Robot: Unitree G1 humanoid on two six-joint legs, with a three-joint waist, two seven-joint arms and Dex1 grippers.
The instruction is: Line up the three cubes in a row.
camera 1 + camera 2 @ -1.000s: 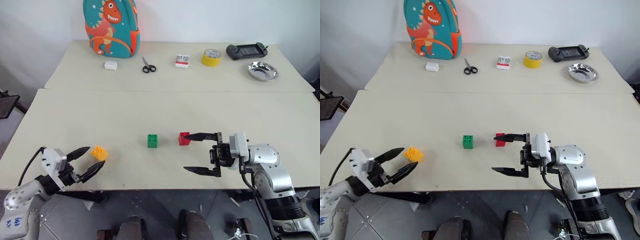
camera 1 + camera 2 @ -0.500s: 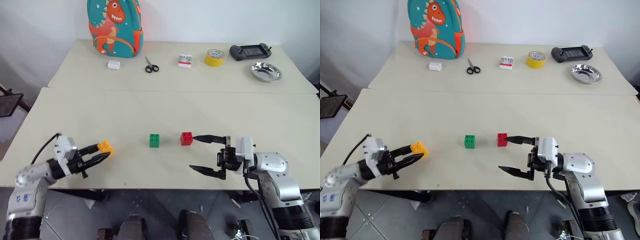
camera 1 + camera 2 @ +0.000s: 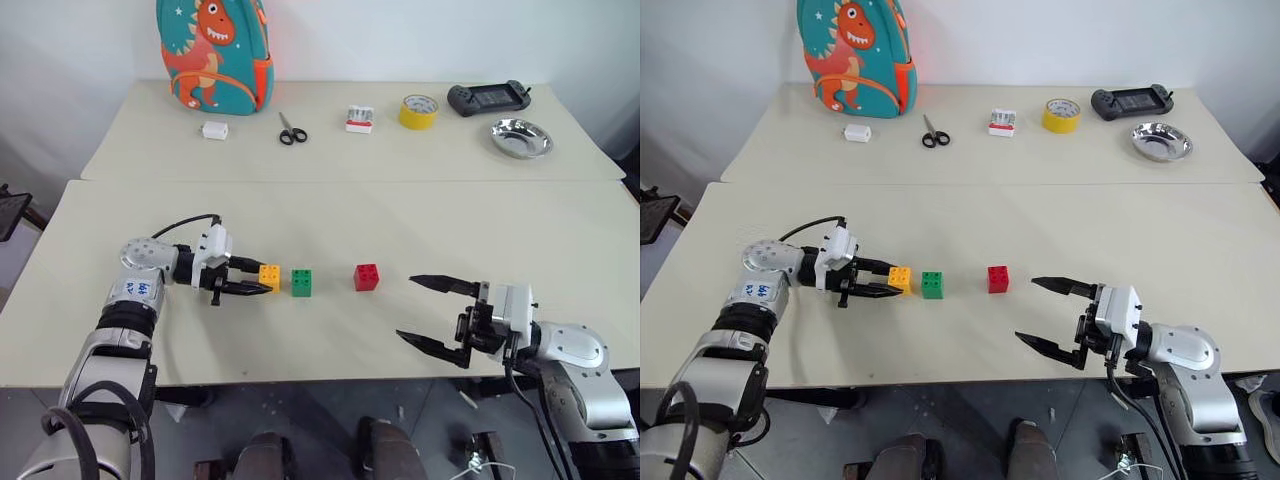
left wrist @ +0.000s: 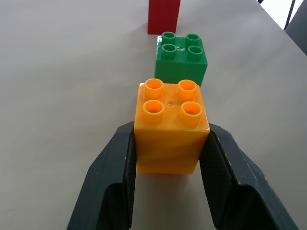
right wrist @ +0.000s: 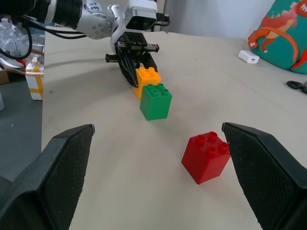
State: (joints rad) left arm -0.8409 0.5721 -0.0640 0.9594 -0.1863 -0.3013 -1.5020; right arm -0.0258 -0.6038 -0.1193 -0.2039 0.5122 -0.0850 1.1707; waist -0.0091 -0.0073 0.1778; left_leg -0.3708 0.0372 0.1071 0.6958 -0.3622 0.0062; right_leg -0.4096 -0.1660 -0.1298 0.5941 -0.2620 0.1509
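Two tools: left tool (image 3: 262, 279) pinching yellow-orange cube (image 3: 269, 277) beside green cube (image 3: 302, 282), right tool (image 3: 421, 312) spread

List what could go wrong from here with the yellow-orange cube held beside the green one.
1. The left tool grips the yellow-orange cube very close to the green cube; a little more travel would likely nudge the green one out of line.
2. On opening, a finger may drag the yellow-orange cube askew.
3. The red cube sits farther from the green one, so the row's spacing could end up uneven.
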